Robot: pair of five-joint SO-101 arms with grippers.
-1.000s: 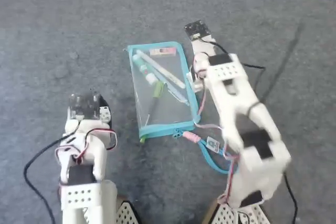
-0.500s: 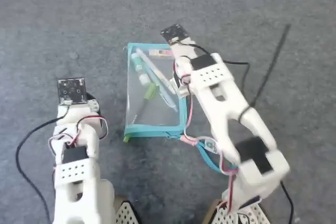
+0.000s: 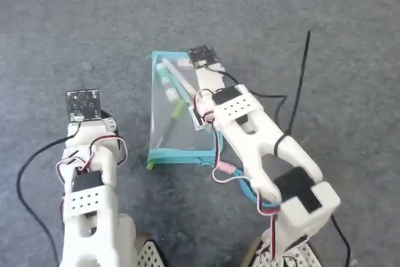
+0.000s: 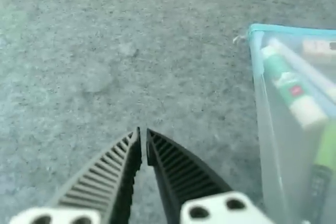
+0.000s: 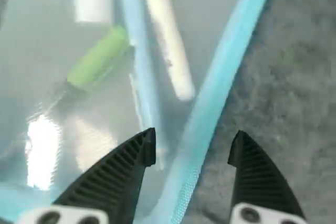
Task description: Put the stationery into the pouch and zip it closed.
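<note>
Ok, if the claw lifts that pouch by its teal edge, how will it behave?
Probably floppy: the pouch is thin clear film with a soft zipper band, so it would likely sag. The pens look loose inside and may slide to the low end. It seems light, so the right claw could easily shove it sideways.

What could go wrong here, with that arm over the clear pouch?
1. The right gripper, open, straddles the teal zipper edge of the pouch. Closing here, it might pinch edge and plastic rather than a zipper pull, and drag the pouch.
2. The left gripper is shut over the carpet beside the pouch, not touching it, so a pull may slide the unbraced pouch.
</note>
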